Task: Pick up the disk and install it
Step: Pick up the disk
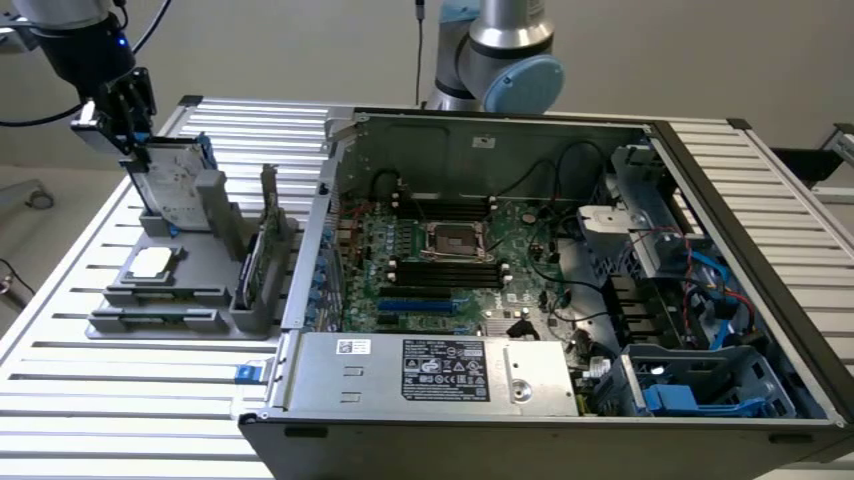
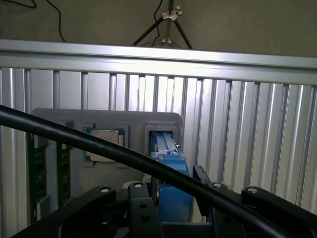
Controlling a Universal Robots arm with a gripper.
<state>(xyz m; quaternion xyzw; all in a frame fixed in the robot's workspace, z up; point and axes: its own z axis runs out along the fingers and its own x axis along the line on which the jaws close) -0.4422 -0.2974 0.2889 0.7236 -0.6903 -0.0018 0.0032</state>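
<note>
While the claw (image 1: 124, 128) sits astride the top edge of the disk (image 1: 174, 185), its jaws are part-way open. One finger (image 2: 202, 179) looks to stand just clear of the blue carrier. Nothing is clamped yet, as far as I can judge.

Position: the disk stands upright on edge in a slot of the grey holder (image 1: 200, 300), at the exterior view's left. It is well apart from the open computer case (image 1: 534, 250). The holder rests on the slatted desk (image 1: 80, 400). In the wrist view, the blue frame and silver edge of the disk run straight in between the two fingers, roughly centred but perhaps a shade nearer one of them.

Risks, my judgement:
- Uneven closing. If one finger meets the carrier first, it could push the disk sideways and tilt it in its slot.
- Thin purchase. The claw is near the top rim only, and the plastic frame may flex or slip under the drive's weight.
- A lift that is not straight could bind the disk in the slot and drag the holder along the desk. That would jolt the square chip (image 1: 150, 262) lying just beside it.
- The black cable (image 2: 74, 136) loops close over the claw and could catch.
</note>
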